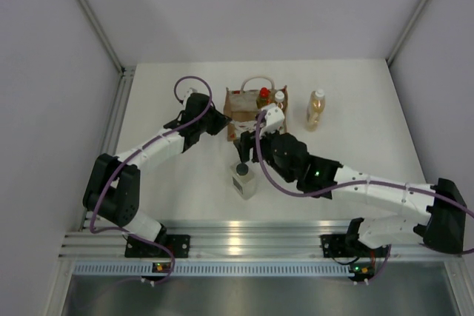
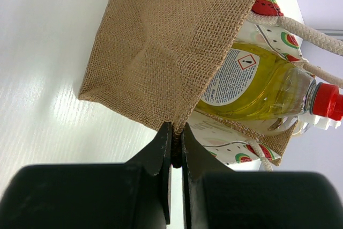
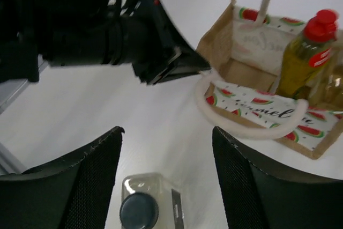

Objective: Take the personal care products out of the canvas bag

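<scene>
From above, finds the canvas bag (image 1: 241, 109) upright at mid-counter (image 1: 355, 146), the left hand (image 1: 224, 122) closed on its left edge and the right hand (image 1: 243, 159) spread open directly over the squarish bottle (image 1: 245, 180), which stands on the counter just in front of the bag. Also shows one slim amber bottle (image 1: 316, 109) standing out to the bag's right, with the red-capped bottle (image 1: 263, 96) and a white-capped bottle (image 1: 279, 99) inside. From the left wrist, confirms the pinch: left hand (image 2: 172, 148) clamped on the burlap corner, red-capped bottle (image 2: 257, 87) leaning against the printed panel. Hold that pinch firm and low so the bag cannot tip or drag. From the right wrist, shows the right hand (image 3: 166, 143) wide open, the squarish bottle (image 3: 147, 207) below and between the fingers, apparently untouched. Rise straight up clear of the dark cap before swinging over, steer round the looped handle (image 3: 252, 131), then close on the red-capped bottle (image 3: 303, 57) near its neck and pull vertically.
</scene>
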Controlling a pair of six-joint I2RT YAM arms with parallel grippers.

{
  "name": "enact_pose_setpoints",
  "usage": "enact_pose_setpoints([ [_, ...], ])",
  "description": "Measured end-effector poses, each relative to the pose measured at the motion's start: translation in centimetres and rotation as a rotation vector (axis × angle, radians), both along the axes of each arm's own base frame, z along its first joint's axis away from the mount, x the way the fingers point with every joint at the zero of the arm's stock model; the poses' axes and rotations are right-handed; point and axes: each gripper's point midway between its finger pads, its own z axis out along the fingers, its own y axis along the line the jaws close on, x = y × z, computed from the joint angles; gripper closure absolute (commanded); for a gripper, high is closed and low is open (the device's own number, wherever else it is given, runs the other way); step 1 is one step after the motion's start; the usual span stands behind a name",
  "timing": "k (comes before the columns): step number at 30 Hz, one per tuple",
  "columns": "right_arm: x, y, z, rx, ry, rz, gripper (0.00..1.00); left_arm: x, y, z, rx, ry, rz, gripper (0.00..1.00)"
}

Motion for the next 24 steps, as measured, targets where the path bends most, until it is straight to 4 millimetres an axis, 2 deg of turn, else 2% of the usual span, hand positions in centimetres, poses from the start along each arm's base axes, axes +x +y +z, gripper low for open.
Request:
enact_pose_setpoints([
  [5,5.9,-3.2,4.8,0.068,0.017,-0.186,0.37,0.0,0.0,0.0,0.0,0.0,0.0,1.0],
  [8,9.7,-4.9,6.3,0.076,0.034,-0.293,0.39,0.0,0.0,0.0,-0.001,0.0,0.0,1.0],
  [10,11.5,-5.4,6.2,0.055,0.05,-0.335,0.41,0.0,0.0,0.0,-0.001,0.0,-0.001,1.0],
  [15,15.0,-5.4,3.6,-0.048,0.11,-0.389,0.44,0.0,0.0,0.0,0.0,0.0,-0.001,1.0],
  [24,19.0,-5.3,0.3,-0.17,0.16,-0.453,0.46,0.0,0.0,0.0,0.0,-0.001,-0.001,1.0],
])
